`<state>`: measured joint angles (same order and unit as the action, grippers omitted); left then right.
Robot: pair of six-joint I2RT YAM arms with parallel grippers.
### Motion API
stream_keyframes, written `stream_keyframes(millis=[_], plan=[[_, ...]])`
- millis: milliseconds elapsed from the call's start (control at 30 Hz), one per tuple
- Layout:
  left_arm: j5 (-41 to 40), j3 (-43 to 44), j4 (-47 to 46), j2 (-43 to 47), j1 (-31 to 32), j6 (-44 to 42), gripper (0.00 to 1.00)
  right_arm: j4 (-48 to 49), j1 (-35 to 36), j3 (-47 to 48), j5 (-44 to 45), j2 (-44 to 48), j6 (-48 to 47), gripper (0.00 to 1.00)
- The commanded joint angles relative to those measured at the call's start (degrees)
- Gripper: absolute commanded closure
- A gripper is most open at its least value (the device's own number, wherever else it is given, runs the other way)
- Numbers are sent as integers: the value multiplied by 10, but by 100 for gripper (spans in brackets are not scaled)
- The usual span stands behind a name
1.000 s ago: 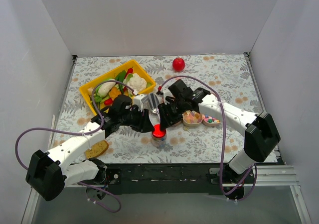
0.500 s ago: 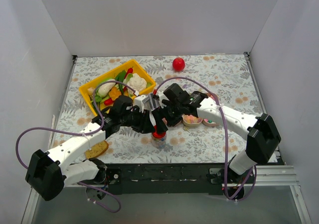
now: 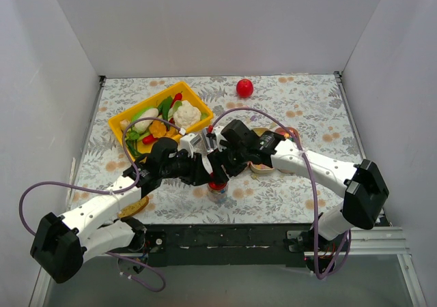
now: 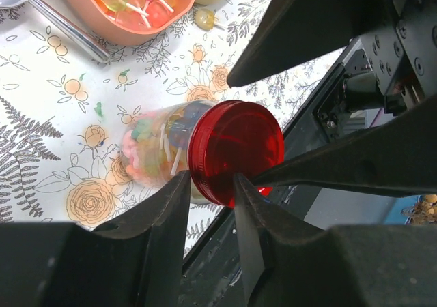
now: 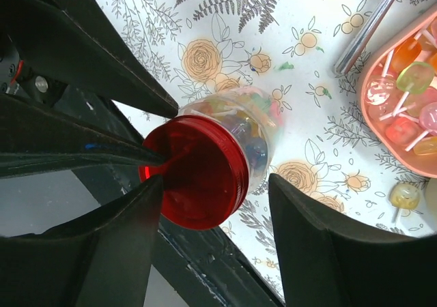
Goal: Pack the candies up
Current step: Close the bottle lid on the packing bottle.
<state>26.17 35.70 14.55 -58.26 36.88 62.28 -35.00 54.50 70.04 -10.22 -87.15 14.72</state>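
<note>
A clear jar with a red lid stands near the table's front edge, packed with candies. My left gripper comes in from the left, its narrow jaws pinching the near rim of the lid. From the right, my right gripper hangs open over the same lid, one finger on each side. More candies, lollipops on sticks, lie in a pink dish. One yellow lollipop lies loose on the cloth.
A metal spoon lies beside the pink dish. A yellow tray of toy vegetables stands at the back left, a red ball at the back. A brown biscuit lies under the left arm. The black front rail runs just in front of the jar.
My right gripper has opened and turned slightly over the jar lid. The left arm has drawn slightly left; both grippers now crowd the lid and hide most of it from above.
</note>
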Motion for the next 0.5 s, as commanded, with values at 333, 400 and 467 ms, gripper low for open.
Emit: stream_keyframes(millis=[333,400,467], plan=[[-39,11,21,-4,2,-10,64,-16,-11,-80,88,36,57,44],[-41,14,22,-5,2,-11,64,-16,-13,-90,99,46,60,44],[-41,16,23,-5,2,-11,64,-20,-13,-100,108,51,62,44]])
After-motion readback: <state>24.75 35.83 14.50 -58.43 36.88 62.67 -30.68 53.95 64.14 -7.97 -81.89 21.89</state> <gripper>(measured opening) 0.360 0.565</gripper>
